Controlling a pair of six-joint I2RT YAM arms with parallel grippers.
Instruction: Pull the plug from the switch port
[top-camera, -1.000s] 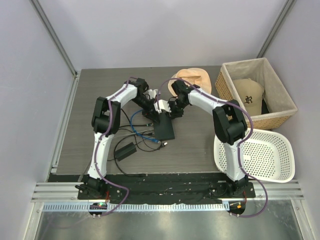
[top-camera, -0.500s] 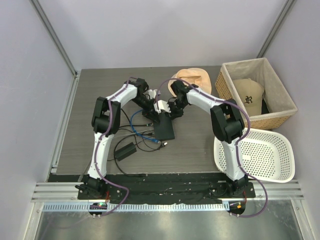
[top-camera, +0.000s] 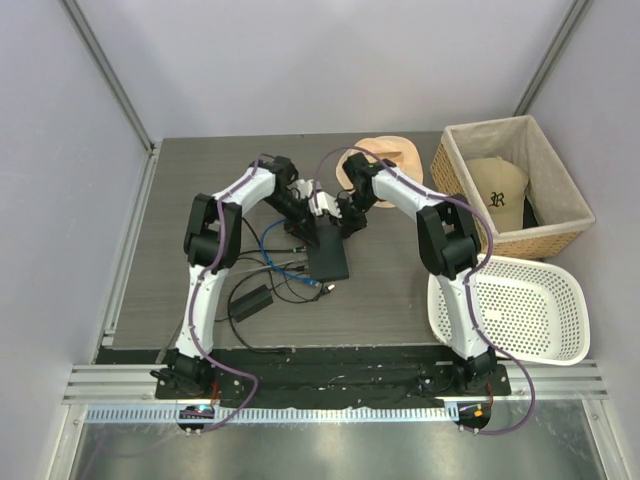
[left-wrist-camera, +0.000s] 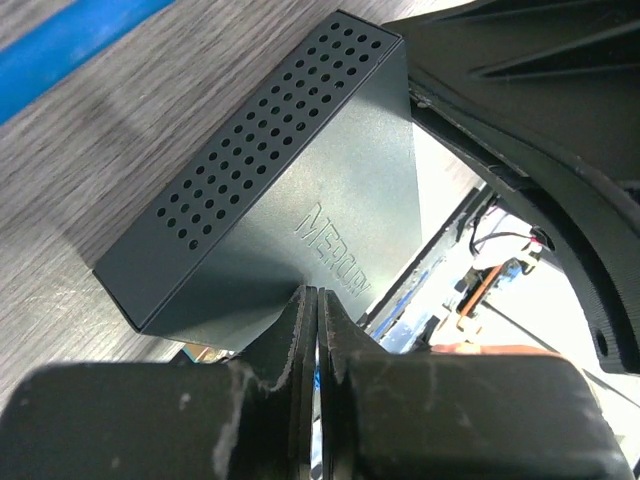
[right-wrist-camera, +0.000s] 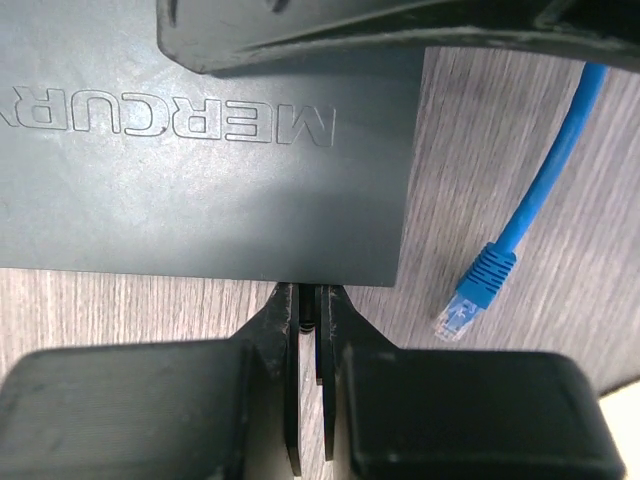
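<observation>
The plug (right-wrist-camera: 478, 285) lies loose just beside the right gripper (right-wrist-camera: 309, 302).

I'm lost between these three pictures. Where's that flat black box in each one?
Top external: black box near picture centre, small.
Left wrist: fills the middle, perforated side toward the left.
Right wrist: upper left, upside-down lettering.
Shared landmark: the blue cable beside it in all three.
</observation>
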